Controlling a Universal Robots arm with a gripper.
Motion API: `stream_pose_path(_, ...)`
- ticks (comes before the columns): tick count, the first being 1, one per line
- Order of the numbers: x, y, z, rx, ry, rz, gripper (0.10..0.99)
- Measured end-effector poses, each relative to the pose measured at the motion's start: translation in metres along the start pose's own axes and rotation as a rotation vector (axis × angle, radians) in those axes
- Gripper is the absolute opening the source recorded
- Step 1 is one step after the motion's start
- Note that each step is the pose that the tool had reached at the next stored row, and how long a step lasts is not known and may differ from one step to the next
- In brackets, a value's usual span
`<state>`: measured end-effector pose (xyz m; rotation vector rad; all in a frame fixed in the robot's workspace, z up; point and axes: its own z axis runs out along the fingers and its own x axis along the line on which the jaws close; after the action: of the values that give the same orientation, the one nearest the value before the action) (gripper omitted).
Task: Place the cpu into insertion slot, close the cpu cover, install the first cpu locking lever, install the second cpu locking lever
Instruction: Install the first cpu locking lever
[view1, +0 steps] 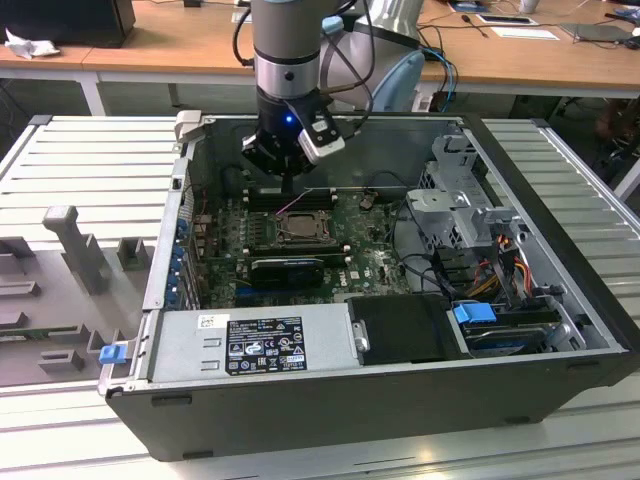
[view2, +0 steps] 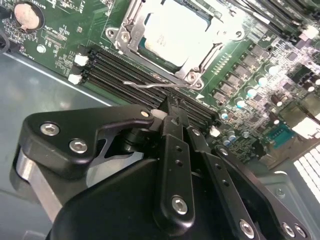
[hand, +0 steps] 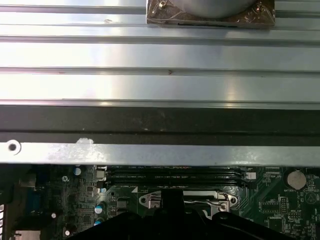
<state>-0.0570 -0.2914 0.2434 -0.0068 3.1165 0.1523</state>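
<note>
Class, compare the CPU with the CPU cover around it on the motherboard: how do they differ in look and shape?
The cpu is a solid, pale, smooth square; the cpu cover is a duller metal frame with a large open window. The cpu lies inside that window; the cpu cover borders it. Both lie flat over the socket and are roughly square.

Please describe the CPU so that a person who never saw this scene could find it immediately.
Start from the open black computer case lying on its side and look down at the green motherboard inside. Near its middle sits a square socket under a dull-metal cover frame. The flat, pale silvery square chip seen through that frame's window is the CPU; the neighbouring long black RAM slots are narrow strips.
</note>
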Motion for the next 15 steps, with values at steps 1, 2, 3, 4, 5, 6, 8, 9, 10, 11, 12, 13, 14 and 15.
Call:
stream_pose_path(1,-0.0017,-0.0002,0.0028,0.0,0.0,0.0,0.106)
stream_pose_path(2,-0.003,-0.0004,0.0043,0.0,-0.0001,0.0,0.106)
stream_pose_path(3,-0.0042,-0.0005,0.006,0.0,0.0012,-0.014,0.106)
stream_pose_path(4,-0.0051,-0.0006,0.0072,-0.001,0.0027,-0.029,0.106)
stream_pose_path(5,-0.0059,-0.0006,0.0078,-0.001,0.0031,-0.033,0.106)
stream_pose_path(6,-0.0078,-0.0003,0.0084,-0.001,0.0034,-0.034,0.106)
stream_pose_path(8,-0.0104,0.0001,0.0092,-0.001,0.0032,-0.034,0.106)
stream_pose_path(9,-0.0114,0.0001,0.0096,-0.001,0.0033,-0.034,0.106)
stream_pose_path(10,-0.0114,0.0001,0.0099,-0.001,0.0033,-0.033,0.106)
stream_pose_path(11,-0.0114,0.0001,0.01,-0.001,0.0033,-0.033,0.106)
stream_pose_path(12,-0.0116,0.0001,0.0101,-0.001,0.0033,-0.033,0.106)
stream_pose_path(13,-0.0116,0.0001,0.0102,-0.001,0.0032,-0.033,0.106)
stream_pose_path(14,-0.0117,0.0002,0.0103,-0.001,0.0031,-0.033,0.106)
stream_pose_path(15,-0.0118,0.0002,0.0104,-0.001,0.0031,-0.034,0.106)
